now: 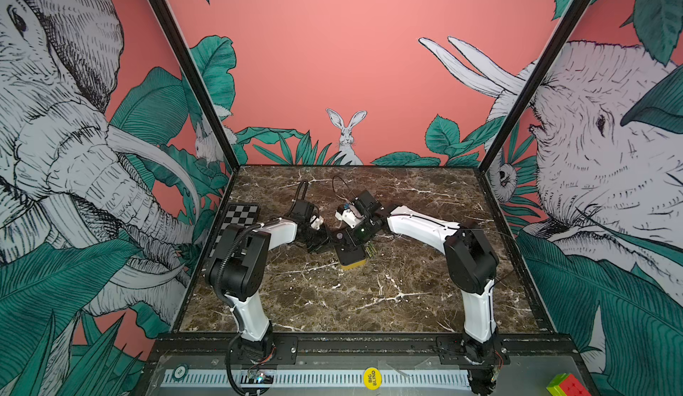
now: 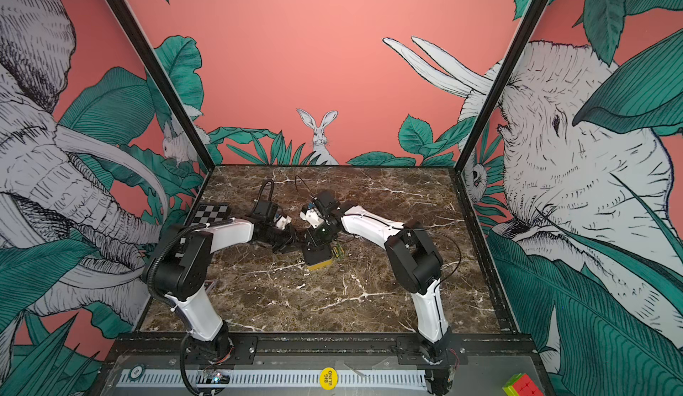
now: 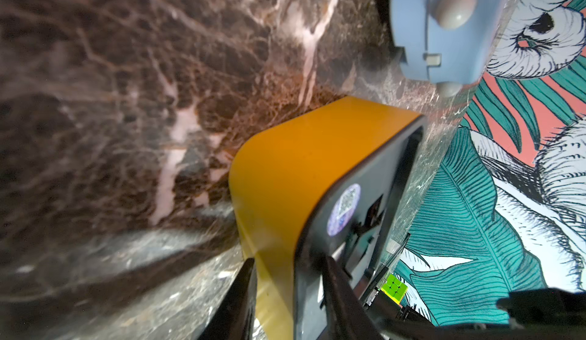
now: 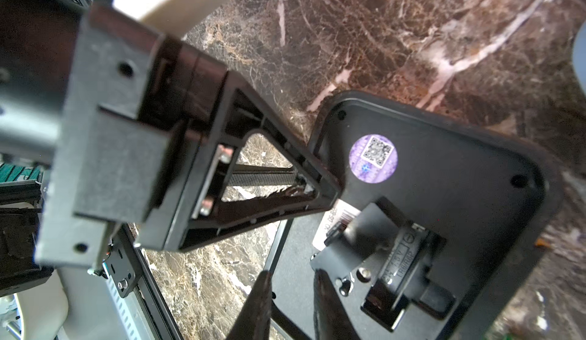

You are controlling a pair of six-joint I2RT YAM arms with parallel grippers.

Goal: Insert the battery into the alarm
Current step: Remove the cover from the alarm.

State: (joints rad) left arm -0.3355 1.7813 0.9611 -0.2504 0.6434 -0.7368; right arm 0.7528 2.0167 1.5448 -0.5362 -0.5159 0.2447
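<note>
The alarm point(image 1: 351, 256), with a yellow rim and a black back, lies mid-table. My left gripper point(image 3: 288, 268) is shut on it, one finger against the yellow side and the other on the black back point(image 3: 336, 227). In the right wrist view the back carries a purple sticker point(image 4: 373, 158) and an open battery bay point(image 4: 402, 259) with no cell in it. My right gripper point(image 4: 293, 286) hovers over that back beside the bay, its jaws a narrow gap apart and holding nothing. Green batteries point(image 1: 371, 250) lie on the marble just right of the alarm in both top views point(image 2: 338, 251).
A checkerboard point(image 1: 238, 217) lies at the table's left edge. A light-blue plastic device point(image 3: 444, 27) sits on the marble beyond the alarm. A colour cube point(image 1: 565, 386) and a yellow chip point(image 1: 371, 377) rest on the front rail. Both arms meet over mid-table.
</note>
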